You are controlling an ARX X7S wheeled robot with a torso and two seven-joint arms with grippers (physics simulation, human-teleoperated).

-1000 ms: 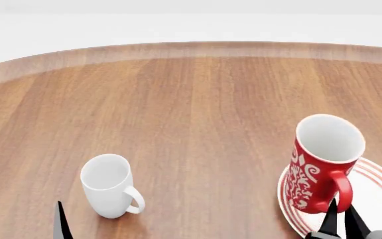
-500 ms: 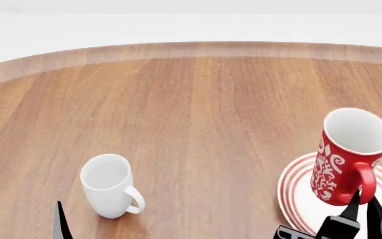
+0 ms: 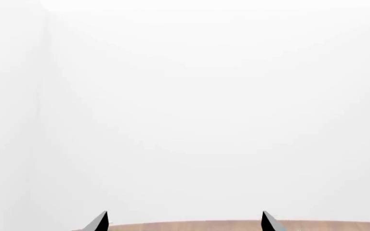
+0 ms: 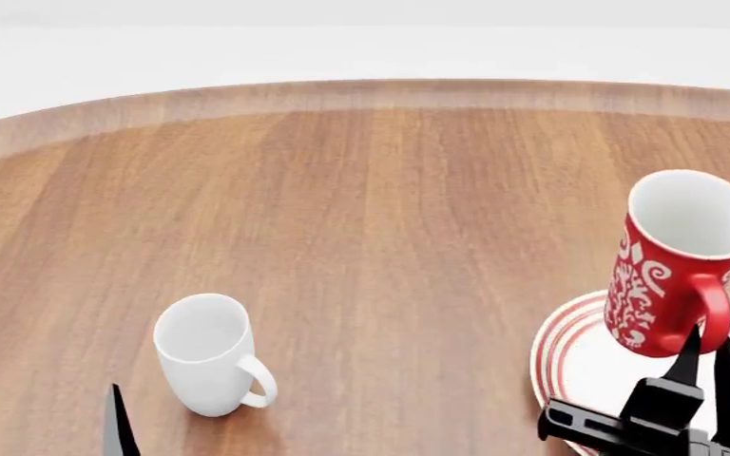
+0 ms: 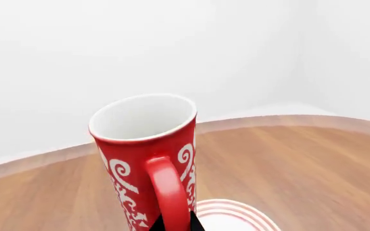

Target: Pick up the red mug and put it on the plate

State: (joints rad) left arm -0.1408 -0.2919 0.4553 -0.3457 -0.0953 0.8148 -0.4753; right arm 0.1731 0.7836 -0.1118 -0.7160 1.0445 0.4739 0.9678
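The red mug with its white swirl pattern hangs tilted over the plate, a white plate with red rings at the table's near right. My right gripper is shut on the mug's red handle from below. In the right wrist view the red mug fills the centre. There the right gripper pinches the handle, and part of the plate shows beyond it. My left gripper stands open at the near left with nothing in it. The left wrist view shows the left gripper over the table's far rim.
A plain white mug stands upright near the front left, just right of the left gripper's fingers. The round wooden table stretches back to its curved far edge, with a white wall behind.
The right gripper has carried the red mug to the right and upward, from resting low at the plate's left part to hanging higher over it. The left arm and white mug are unmoved.
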